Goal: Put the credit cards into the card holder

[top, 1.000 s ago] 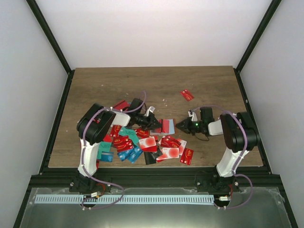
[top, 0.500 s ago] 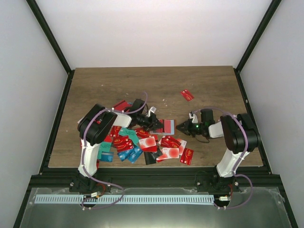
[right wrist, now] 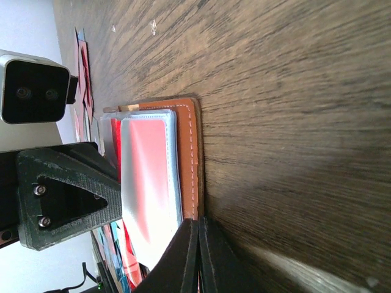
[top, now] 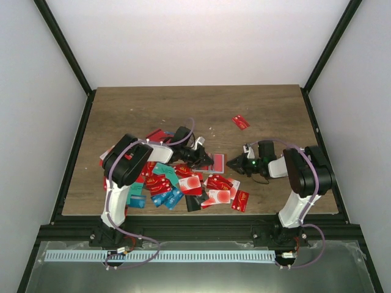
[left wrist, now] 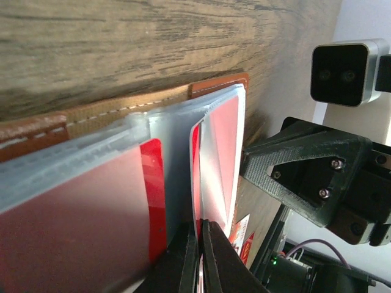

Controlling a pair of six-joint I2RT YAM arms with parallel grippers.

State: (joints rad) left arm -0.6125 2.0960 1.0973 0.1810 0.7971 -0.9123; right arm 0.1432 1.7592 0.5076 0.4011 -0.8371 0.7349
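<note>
Since a second ago the left gripper (top: 203, 159) has slid toward 3 o'clock, right up to the card holder (right wrist: 190, 152). The right gripper (top: 232, 165) has barely shifted, but its fingers have drawn together.

On the wooden table (top: 269, 110) the two arms now meet nose to nose, a little toward 4 o'clock of the middle. The credit cards (top: 183, 183) lie in a loose heap at about 7 o'clock from the holder, mostly red with some teal and blue. One stray red card (top: 241, 122) sits well apart at 1 o'clock.

The holder lies open and flat between the two claws. It has a brown stitched cover underneath and pale clear pockets fanned on top, and at least two pockets already show red through them.

The right claw is shut on the holder's near edge, apparently pinning it. The left claw is closed tight on a thin red card (left wrist: 195, 159) seen edge-on. This card stands between two pocket leaves and looks partly slotted in. Whether it is fully seated I cannot tell.

My reading is that the task is at an early stage. A couple of cards are inside and one is going in, while the heap is nearly untouched. The pockets look thin and springy, so the leaves may well close up or buckle as the card is pushed.
</note>
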